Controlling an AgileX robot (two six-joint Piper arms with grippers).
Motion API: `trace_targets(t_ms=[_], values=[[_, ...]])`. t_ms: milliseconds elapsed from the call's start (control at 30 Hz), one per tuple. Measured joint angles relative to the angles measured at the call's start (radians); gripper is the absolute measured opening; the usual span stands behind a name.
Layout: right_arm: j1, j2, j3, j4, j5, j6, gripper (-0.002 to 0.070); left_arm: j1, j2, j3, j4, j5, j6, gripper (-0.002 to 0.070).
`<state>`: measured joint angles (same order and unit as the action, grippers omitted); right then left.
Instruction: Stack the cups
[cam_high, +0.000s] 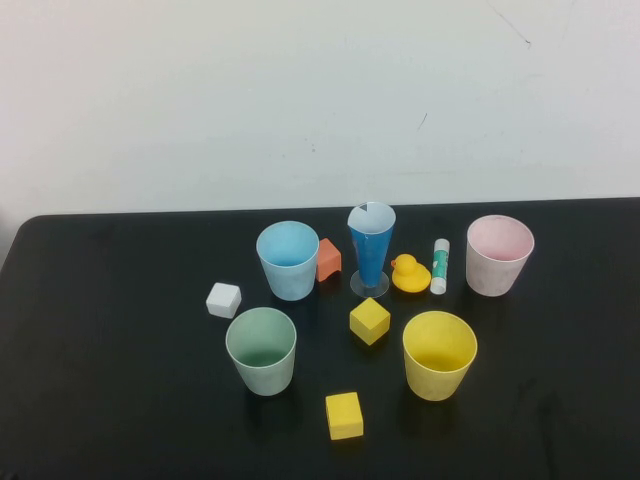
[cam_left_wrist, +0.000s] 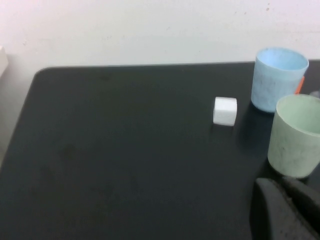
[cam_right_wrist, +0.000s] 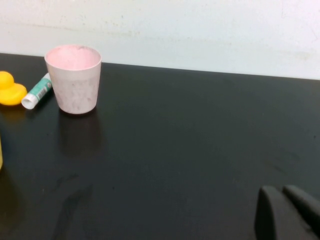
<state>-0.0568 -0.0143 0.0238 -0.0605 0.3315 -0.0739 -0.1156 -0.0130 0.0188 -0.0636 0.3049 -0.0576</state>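
Four cups stand upright and apart on the black table (cam_high: 100, 350): light blue (cam_high: 288, 260) at back left, pale green (cam_high: 261, 350) in front of it, yellow (cam_high: 439, 354) at front right, pale pink (cam_high: 499, 254) at back right. Neither arm shows in the high view. In the left wrist view my left gripper (cam_left_wrist: 280, 184) is shut and empty, high over the table just short of the green cup (cam_left_wrist: 296, 135), with the blue cup (cam_left_wrist: 278, 77) beyond. My right gripper (cam_right_wrist: 281, 191) is shut and empty too, well away from the pink cup (cam_right_wrist: 74, 78).
Between the cups stand a tall dark-blue cone glass (cam_high: 370, 250), an orange block (cam_high: 328, 259), a yellow duck (cam_high: 409, 274) and a glue stick (cam_high: 439, 266). A white cube (cam_high: 223, 299) and two yellow cubes (cam_high: 369, 321) (cam_high: 344, 415) lie nearer the front.
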Motion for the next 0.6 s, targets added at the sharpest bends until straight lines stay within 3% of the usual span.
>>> trace_targets(t_ms=[200,400,600], values=[[0.0,0.0,0.006,0.0,-0.076,0.0,-0.0003,0.0,0.0,0.002,0.0,-0.199,0.002,-0.0002],[0.0,0.0,0.006,0.0,-0.409,0.0,-0.0003,0.0,0.0,0.002,0.0,-0.565,0.004,-0.0002],[0.0,0.0,0.006,0.0,-0.722,0.0,-0.0003,0.0,0.0,0.002,0.0,-0.739,0.007,-0.0002]])
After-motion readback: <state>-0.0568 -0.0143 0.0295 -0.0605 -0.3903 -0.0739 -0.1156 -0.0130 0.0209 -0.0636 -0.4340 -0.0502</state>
